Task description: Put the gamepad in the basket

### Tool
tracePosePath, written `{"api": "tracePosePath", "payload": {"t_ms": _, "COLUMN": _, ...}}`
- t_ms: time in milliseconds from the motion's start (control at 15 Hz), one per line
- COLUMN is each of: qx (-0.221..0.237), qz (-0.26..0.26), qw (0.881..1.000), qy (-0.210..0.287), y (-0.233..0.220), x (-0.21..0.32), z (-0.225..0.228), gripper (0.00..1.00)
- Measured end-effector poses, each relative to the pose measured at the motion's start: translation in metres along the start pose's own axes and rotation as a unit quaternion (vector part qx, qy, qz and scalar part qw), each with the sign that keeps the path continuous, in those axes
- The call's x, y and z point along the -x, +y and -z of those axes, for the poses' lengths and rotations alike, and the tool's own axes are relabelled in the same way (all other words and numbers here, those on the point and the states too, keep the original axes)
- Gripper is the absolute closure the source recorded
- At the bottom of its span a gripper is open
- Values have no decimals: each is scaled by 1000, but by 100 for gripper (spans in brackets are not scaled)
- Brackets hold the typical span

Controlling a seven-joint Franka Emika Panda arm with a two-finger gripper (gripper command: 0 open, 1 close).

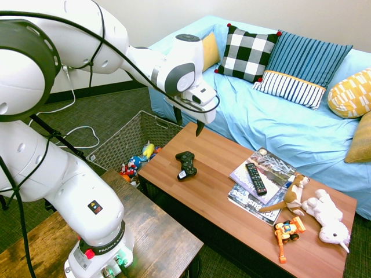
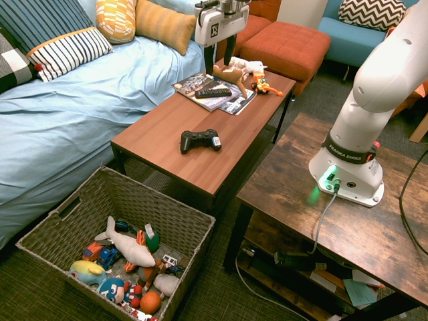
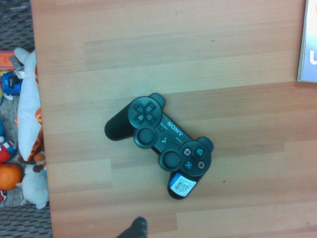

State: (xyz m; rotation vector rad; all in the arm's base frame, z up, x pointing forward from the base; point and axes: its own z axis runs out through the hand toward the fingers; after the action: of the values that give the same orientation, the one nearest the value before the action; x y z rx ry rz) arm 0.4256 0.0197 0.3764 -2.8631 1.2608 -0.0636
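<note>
Hanging above the desk (image 1: 214,191) with nothing in it, the gripper (image 1: 188,123) has its two dark fingers spread apart, clear of every object. In the second exterior view the gripper (image 2: 219,59) shows high over the far half of the desk (image 2: 167,144), again with a plain gap between the fingers and nothing between them.

Going left to right in the first exterior view, the basket (image 1: 124,139) stands on the floor just off the desk's left end. In the second exterior view the basket (image 2: 73,214) is seen from above: its woven walls slant outward, and toys lie spread across its floor, among them a white plush shark (image 2: 127,246), a small blue toy car (image 2: 107,256) and an orange ball (image 2: 150,302). Most of its floor is covered.

Next comes the gamepad (image 1: 186,164), lying flat on the desk near the end closest to the basket, well apart from the gripper and below it. The wrist view shows the gamepad (image 3: 161,144) face up, thumbsticks and buttons on top, with a small white and blue sticker on one horn.

Further right, a black remote (image 1: 255,178) rests on magazines (image 1: 264,174), and at the desk's right end lie a brown plush animal (image 1: 290,194), a white plush animal (image 1: 327,217) and an orange toy (image 1: 288,230).
</note>
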Motion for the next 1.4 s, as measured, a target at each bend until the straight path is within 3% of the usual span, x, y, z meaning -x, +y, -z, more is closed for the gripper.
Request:
{"api": "tracePosePath", "payload": {"t_ms": 267, "qx": -5, "qz": 20, "qw": 1000, "qy": 19, "y": -10, "x": 3, "z": -9, "gripper": 0}}
{"api": "tracePosePath", "payload": {"t_ms": 733, "qx": -2, "qz": 120, "qw": 990, "qy": 76, "y": -46, "x": 33, "z": -94, "gripper": 0}}
{"api": "tracePosePath", "payload": {"t_ms": 933, "qx": 19, "qz": 118, "qw": 990, "qy": 79, "y": -58, "x": 24, "z": -127, "gripper": 0}}
{"api": "tracePosePath", "payload": {"t_ms": 1400, "qx": 11, "qz": 203, "qw": 977, "qy": 68, "y": -79, "x": 33, "z": -209, "gripper": 0}}
